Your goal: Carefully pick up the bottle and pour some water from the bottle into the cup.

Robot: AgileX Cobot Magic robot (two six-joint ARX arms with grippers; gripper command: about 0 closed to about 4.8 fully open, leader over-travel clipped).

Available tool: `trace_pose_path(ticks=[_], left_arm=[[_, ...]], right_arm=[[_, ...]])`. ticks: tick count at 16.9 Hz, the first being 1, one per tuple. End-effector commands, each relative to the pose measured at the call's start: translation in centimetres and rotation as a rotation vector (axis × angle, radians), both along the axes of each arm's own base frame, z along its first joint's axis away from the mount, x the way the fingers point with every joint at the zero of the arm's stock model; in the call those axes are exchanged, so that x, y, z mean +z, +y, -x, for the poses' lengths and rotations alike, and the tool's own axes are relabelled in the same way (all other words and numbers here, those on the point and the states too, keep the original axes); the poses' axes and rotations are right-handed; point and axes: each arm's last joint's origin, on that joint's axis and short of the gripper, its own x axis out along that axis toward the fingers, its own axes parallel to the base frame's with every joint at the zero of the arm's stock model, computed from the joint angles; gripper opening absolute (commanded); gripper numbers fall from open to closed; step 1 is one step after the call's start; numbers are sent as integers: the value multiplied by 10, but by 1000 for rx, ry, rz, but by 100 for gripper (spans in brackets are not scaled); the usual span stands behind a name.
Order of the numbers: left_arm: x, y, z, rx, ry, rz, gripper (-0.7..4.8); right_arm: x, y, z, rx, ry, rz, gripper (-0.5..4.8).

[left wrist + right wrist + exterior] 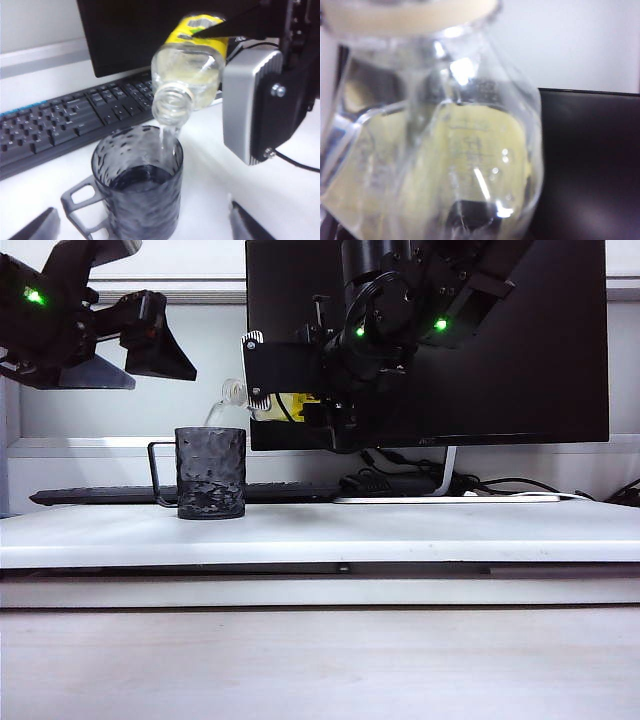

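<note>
I am clamping my right gripper [300, 405] around the yellow-labelled body of the small clear plastic bottle [192, 65], holding it tipped over with its open threaded neck just above the dark grey dimpled cup [211, 472], and a thin stream of the clear water [167, 137] is falling into the cup, which is already partly filled. My left gripper [160, 335] is hanging empty with its jaws spread wide, up and to the left of the cup, well clear of it. The bottle is thin-walled and light, so I judge it will buckle and spurt if I squeeze harder; the labelled middle is the safest place to grip it. The cup, with its solid moulded handle [160, 475], looks stiff and steady enough to stay put. It is standing on a smooth white desk [420, 530], in front of a black keyboard [60, 120] and a dark monitor [520, 340] against a pale wall.
</note>
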Motion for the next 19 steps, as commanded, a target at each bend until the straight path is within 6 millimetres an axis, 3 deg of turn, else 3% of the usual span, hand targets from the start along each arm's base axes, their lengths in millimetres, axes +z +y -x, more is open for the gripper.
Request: trace_pose_path(ticks=[1,5,13,17,19], left_arm=[[1,-7,3,-34,-1,8,479],[1,-18,7,-73,-3,1,479],[1,-18,7,-71,-4,0,479],[1,-18,7,-71,-4,-1,479],[1,-17,7,-69,-5,0,479]], right_arm=[[11,-2,-2,-3,-77,-5,205],[11,-2,-2,-6,-93,-5,205],[1,1,-6,24,-98,-8,206],[18,11,-20,19,-121,-34,206],[17,11,-21,19,-110,-27,206]])
